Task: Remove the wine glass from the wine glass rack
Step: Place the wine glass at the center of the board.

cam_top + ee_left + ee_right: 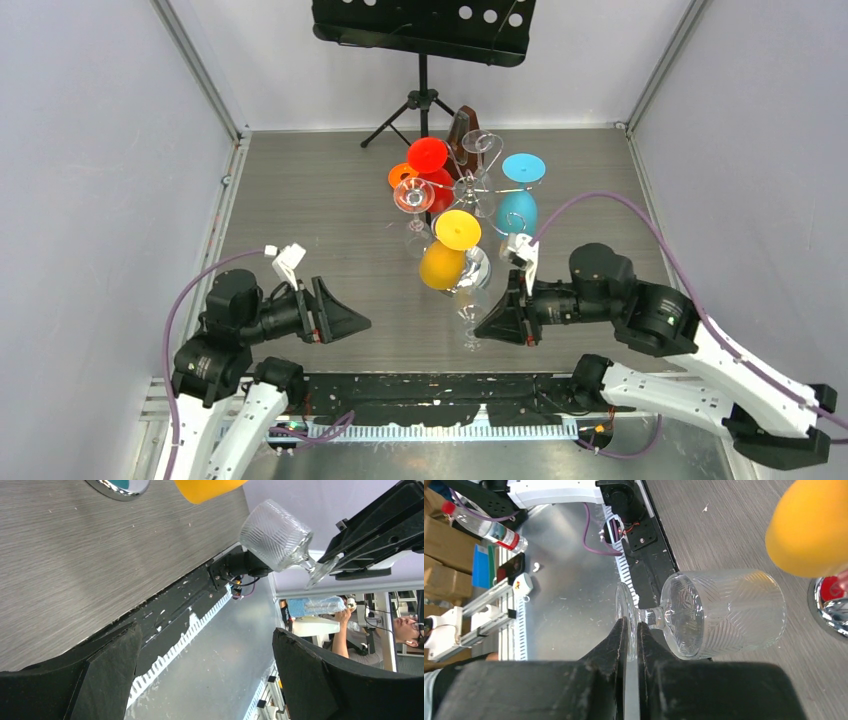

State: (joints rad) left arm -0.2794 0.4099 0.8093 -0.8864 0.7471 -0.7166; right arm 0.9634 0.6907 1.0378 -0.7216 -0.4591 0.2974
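Right jaws pinch the wine glass point(724, 612) foot, seemingly free of the rack point(472, 185); left jaws gape. Next: handover to the left jaws.

Grey wood-grain table point(320, 250), pale walls point(90, 150) at 9, 12 and 3 o'clock — black music stand point(424, 28) at 12.

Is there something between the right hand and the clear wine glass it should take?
Nothing visible. The right hand is shut on the clear wine glass at its foot. The yellow glass hangs close beside its bowl.
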